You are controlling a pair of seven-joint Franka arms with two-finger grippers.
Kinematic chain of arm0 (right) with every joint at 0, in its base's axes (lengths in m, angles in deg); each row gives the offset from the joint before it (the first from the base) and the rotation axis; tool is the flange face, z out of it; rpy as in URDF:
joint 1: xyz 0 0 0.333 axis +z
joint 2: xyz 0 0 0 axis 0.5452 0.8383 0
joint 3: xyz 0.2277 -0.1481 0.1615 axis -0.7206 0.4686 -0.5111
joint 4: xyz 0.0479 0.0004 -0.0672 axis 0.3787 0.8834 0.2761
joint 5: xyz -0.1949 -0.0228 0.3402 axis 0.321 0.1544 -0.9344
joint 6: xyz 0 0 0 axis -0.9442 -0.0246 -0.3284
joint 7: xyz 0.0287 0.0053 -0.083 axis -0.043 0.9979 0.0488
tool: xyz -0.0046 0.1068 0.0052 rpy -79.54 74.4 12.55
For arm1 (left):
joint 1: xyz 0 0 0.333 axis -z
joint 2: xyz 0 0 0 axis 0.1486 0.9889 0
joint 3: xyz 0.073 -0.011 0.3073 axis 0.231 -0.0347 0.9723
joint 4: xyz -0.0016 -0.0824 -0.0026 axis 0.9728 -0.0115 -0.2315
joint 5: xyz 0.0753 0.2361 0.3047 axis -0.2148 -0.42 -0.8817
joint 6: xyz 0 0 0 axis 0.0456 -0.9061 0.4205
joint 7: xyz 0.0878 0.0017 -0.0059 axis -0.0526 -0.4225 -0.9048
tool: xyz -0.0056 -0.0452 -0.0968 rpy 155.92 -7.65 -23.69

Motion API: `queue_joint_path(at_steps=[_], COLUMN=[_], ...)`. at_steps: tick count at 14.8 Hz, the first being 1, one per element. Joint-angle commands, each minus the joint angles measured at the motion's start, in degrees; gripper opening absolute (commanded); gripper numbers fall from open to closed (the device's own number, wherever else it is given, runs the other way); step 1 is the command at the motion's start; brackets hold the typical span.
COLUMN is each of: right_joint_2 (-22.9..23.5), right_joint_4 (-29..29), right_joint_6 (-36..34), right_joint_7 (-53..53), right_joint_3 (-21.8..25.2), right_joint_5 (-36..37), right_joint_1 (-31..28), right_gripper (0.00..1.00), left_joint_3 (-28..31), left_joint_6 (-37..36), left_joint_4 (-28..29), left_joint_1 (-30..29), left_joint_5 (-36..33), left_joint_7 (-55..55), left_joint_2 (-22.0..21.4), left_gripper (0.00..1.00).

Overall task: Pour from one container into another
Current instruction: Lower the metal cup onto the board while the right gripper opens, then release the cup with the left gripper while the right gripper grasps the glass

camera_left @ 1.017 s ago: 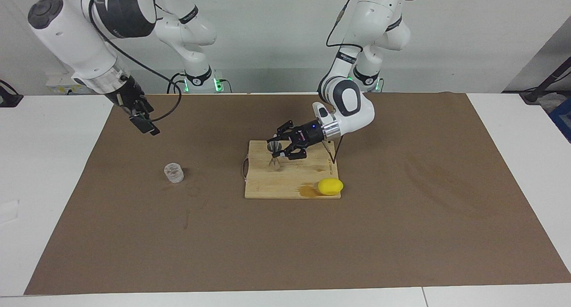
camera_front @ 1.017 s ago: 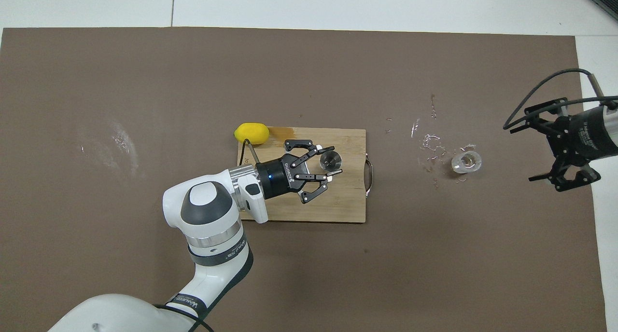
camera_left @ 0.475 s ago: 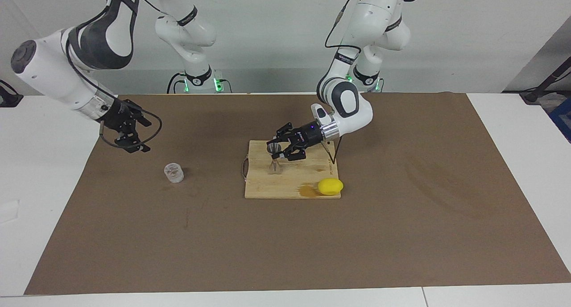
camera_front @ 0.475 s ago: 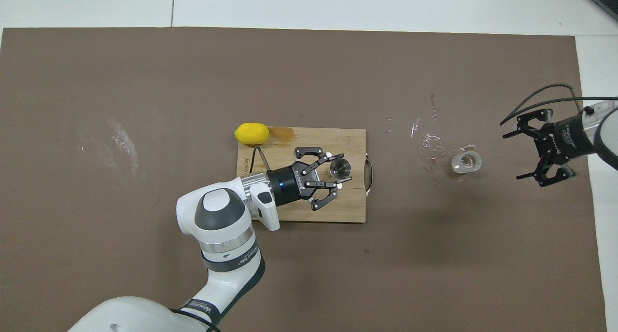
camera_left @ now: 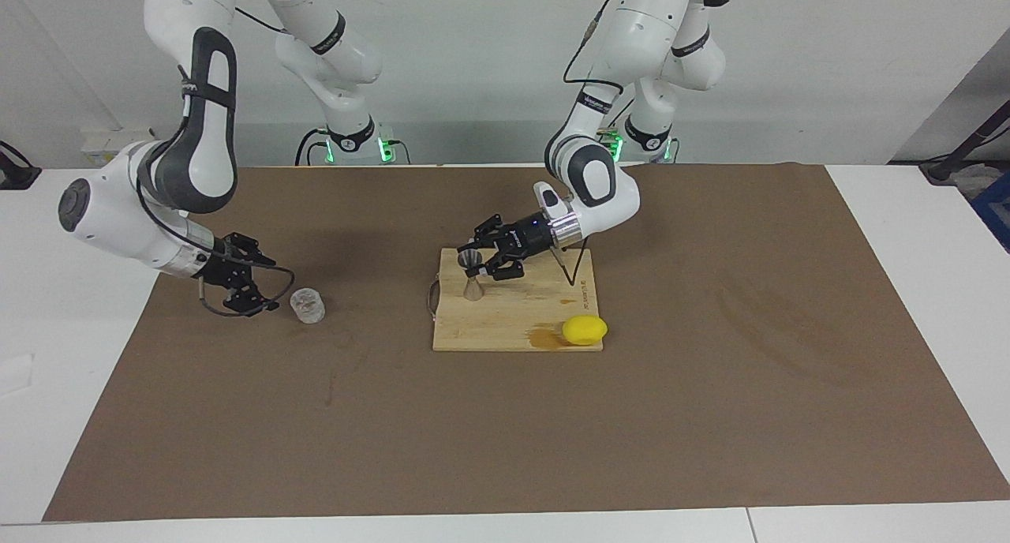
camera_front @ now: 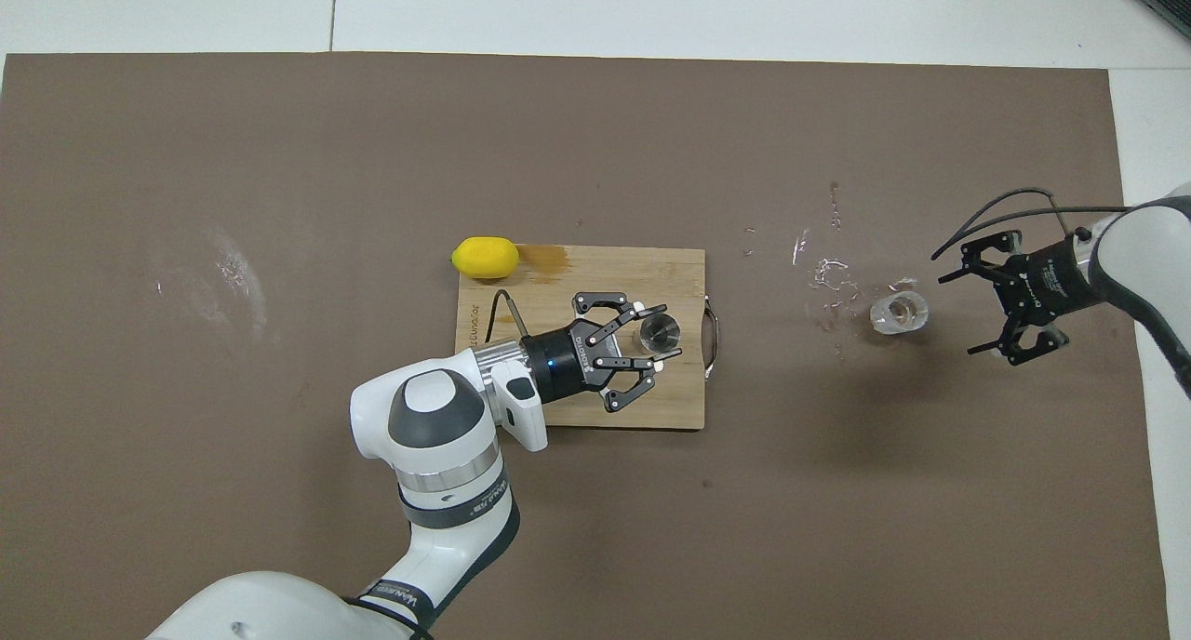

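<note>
A brown mat (camera_left: 505,417) covers most of the white surface (camera_left: 907,235). In the middle of the facing view lies a wooden cutting board (camera_left: 521,322). A small metal jigger (camera_left: 472,275) stands upright on the board, near the board's upper left corner in that view. In the overhead view the jigger (camera_front: 660,331) shows as a round silver ring just right of center.

The left end effector (camera_left: 483,261) comes in from the upper right of the facing view. Its fingers sit on both sides of the jigger's top cup. I cannot tell if they are squeezing it or have just let go. In the overhead view the left end effector (camera_front: 651,335) sits around the jigger in the middle of the frame.

A little clear glass cup (camera_left: 307,305) stands upright on the mat at the middle left of the facing view. It is well apart from the board. The right end effector (camera_left: 254,284) hangs low just beside the cup, on the left side of the frame. Its fingers are spread wide apart and hold nothing. In the overhead view the cup (camera_front: 899,313) is at the middle right, with the right end effector (camera_front: 977,310) just to its right.

A yellow lemon (camera_left: 585,330) rests at the board's lower right corner in the facing view. A dark wet stain (camera_left: 544,338) is on the board just beside it.
</note>
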Motion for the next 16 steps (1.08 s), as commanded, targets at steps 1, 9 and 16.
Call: queue_joint_path(at_steps=[1, 9, 16], right_joint_2=[2.21, 3.89, 3.28], right_joint_4=[0.40, 6.01, 7.79], right_joint_6=[2.03, 7.99, 9.24], right_joint_7=[-3.92, -10.77, -11.66], right_joint_3=[-0.71, -0.71, -0.71], right_joint_5=[-2.98, -12.18, -15.10], right_joint_1=[-1.86, -2.13, -1.34], right_gripper=[1.00, 1.00, 1.00], left_joint_3=[0.62, 0.71, 0.71], left_joint_6=[0.79, -4.21, -7.20], left_joint_4=[0.80, 5.18, 9.68], left_joint_1=[0.16, -5.55, -8.89], left_joint_5=[1.33, -2.96, -8.43], left_joint_7=[1.54, 1.53, 1.53], left_joint_2=[-0.35, -2.19, -4.92], left_gripper=[1.00, 1.00, 1.00])
